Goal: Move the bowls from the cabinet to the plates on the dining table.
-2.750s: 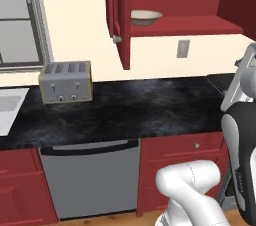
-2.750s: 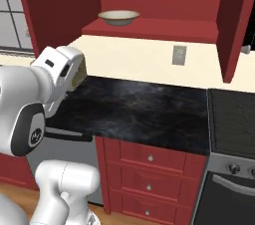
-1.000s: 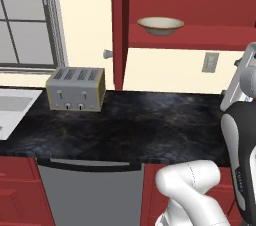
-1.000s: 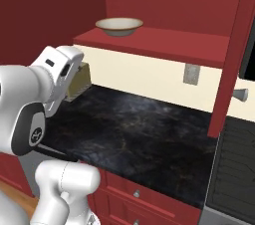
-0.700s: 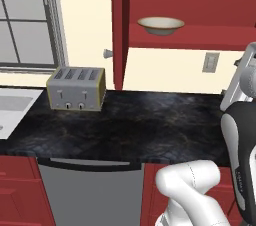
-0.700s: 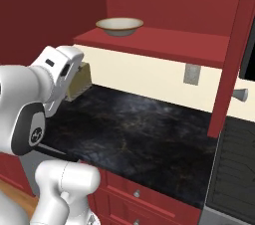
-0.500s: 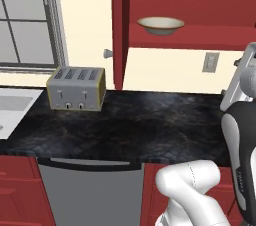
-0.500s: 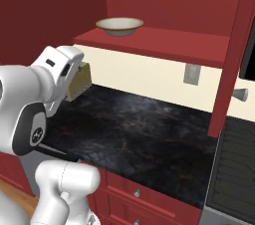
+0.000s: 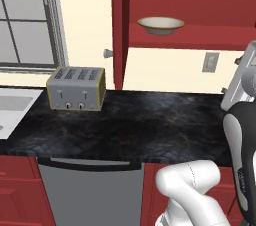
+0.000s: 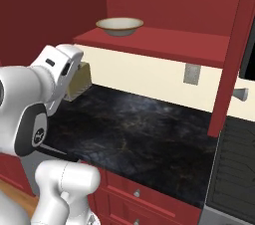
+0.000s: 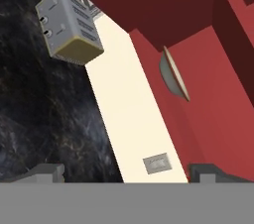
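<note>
Left base view: A cream-white bowl (image 9: 160, 25) with a tan rim sits upright on the bottom shelf of the open dark red cabinet (image 9: 200, 0), near the shelf's left end.
Cabinet door: The door (image 9: 118, 30) stands swung out, edge-on, its round silver knob (image 9: 107, 53) pointing left.
Bench: A black marbled bench (image 9: 125, 127) runs below, carrying a silver four-slot toaster (image 9: 76, 88) at left, beside a window (image 9: 25, 17).
Wall: A grey outlet plate (image 9: 210, 62) is set in the cream wall under the shelf.
Right base view: The same bowl (image 10: 119, 26) rests on the shelf's left part, well above the bench (image 10: 139, 134); the toaster (image 10: 79, 80) is partly hidden behind the white arm (image 10: 47, 84).
Hand view: The scene appears rolled sideways; the bowl (image 11: 173, 75) shows in profile against the red shelf, with the toaster (image 11: 69, 25) at upper left.
End effector: The end effector (image 11: 126, 172) is spread wide, its two tips far apart at the lower edge, pinching nothing, well short of the bowl.
</note>
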Robot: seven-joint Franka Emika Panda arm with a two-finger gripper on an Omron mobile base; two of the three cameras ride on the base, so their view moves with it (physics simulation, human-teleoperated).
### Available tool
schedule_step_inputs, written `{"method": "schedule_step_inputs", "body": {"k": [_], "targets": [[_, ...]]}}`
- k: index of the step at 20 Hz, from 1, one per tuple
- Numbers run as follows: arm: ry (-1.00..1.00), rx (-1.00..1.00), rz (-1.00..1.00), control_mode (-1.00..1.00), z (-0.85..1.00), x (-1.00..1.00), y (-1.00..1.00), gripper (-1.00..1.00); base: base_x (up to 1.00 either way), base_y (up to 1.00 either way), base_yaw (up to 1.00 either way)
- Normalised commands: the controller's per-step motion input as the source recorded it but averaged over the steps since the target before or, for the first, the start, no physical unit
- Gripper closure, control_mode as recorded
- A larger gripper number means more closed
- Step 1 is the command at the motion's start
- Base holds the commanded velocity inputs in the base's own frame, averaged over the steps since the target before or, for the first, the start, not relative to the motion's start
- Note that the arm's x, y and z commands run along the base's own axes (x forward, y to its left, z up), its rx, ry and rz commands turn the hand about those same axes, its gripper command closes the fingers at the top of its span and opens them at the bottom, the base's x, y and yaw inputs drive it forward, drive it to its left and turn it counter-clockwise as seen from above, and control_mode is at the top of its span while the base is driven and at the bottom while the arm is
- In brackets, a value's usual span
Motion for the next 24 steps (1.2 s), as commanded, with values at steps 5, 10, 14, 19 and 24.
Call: {"method": "schedule_step_inputs", "body": {"k": [5,10,14,19,24], "targets": [[0.00,0.00,0.00,-1.00,0.22,0.00,0.00,-1.00,0.00,0.00,0.00],[0.00,0.00,0.00,-1.00,0.28,-0.01,0.02,-1.00,0.00,0.00,0.00],[0.00,0.00,0.01,-1.00,0.24,0.00,0.02,-1.00,0.00,0.00,0.00],[0.00,0.00,0.04,-1.00,0.10,0.17,0.02,-1.00,0.00,0.00,0.00],[0.00,0.02,0.11,-1.00,0.05,0.38,0.03,-1.00,0.00,0.00,0.00]]}}
